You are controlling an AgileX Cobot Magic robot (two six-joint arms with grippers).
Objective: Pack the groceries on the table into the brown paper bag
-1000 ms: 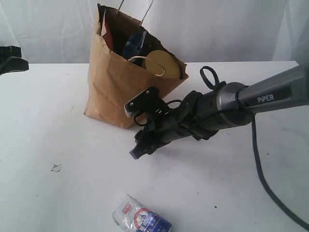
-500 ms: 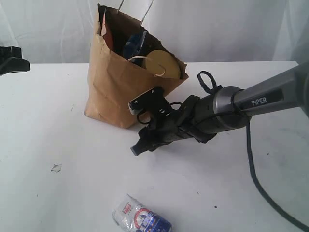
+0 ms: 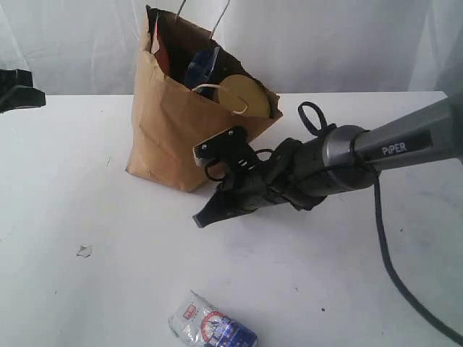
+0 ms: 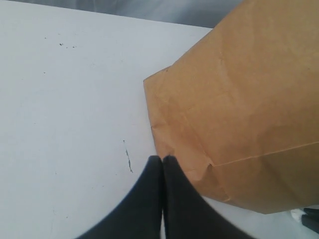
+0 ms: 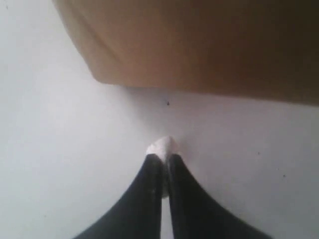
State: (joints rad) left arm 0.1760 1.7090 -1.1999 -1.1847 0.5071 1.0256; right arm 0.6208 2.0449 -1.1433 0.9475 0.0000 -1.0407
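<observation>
The right end effector (image 3: 200, 219) hung low over the white worktop (image 3: 347, 275), just in front of the brown paper bag (image 3: 170, 137), its jaws clenched together. In the right wrist view a tiny white scrap (image 5: 162, 146) sat at the very tips. I couldn't tell whether it was pinched or merely lying there. The left end effector (image 4: 162, 160) was clenched too, holding nothing, pointing toward a bottom corner of the bag.

The bag stood upright, with a gold lid (image 3: 242, 94) and a blue pack (image 3: 202, 65) showing at its mouth. The one grocery I could see left out, the small white-blue packet (image 3: 212, 327), lay flat on the worktop at the near edge of the exterior view, well apart from the bag. From the right end effector it lay on the side away from the bag, toward the camera. Its long axis ran slantwise and was partly cut off by the frame. The right arm was plainly the nearer. I judged it would need to release its jaws, turn from the bag and come down across the packet's narrow width.
</observation>
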